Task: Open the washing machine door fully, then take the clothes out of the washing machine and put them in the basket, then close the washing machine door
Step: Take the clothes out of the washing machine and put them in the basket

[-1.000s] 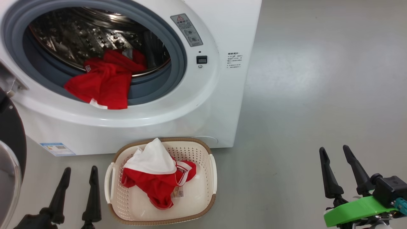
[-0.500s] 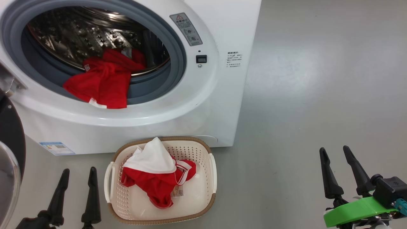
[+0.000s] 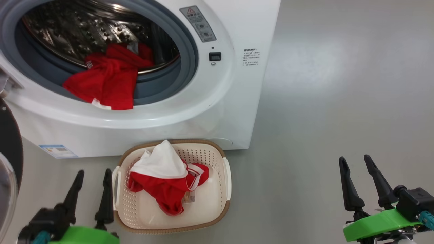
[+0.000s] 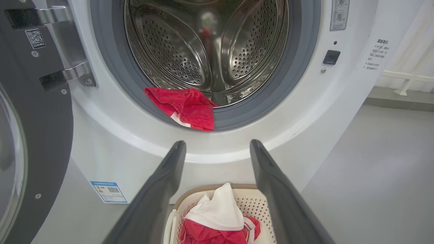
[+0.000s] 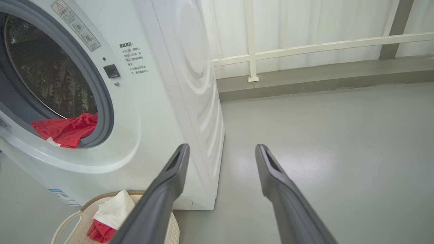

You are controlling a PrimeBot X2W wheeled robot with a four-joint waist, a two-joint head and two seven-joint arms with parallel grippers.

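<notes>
— Clothes (image 3: 101, 84)?
— Soft red folds draped over washing machine (image 3: 220, 112) rubber seal (image 3: 162, 88); more crumpled in perforated basket (image 3: 226, 176) just before it.
— Grippers?
— Left gripper (image 3: 95, 171), right gripper (image 3: 353, 158): spread wide, empty.

The left edge cuts off the washing machine door (image 3: 10, 142).

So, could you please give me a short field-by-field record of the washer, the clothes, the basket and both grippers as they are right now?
door_state: washing machine door swung open on the left
drum: washing machine holds red clothes draped over the grey seal
container: basket on the floor before the machine, holding a red-and-white garment
left_arm: left gripper open, empty, left of the basket
right_arm: right gripper open, empty, above the floor
</notes>
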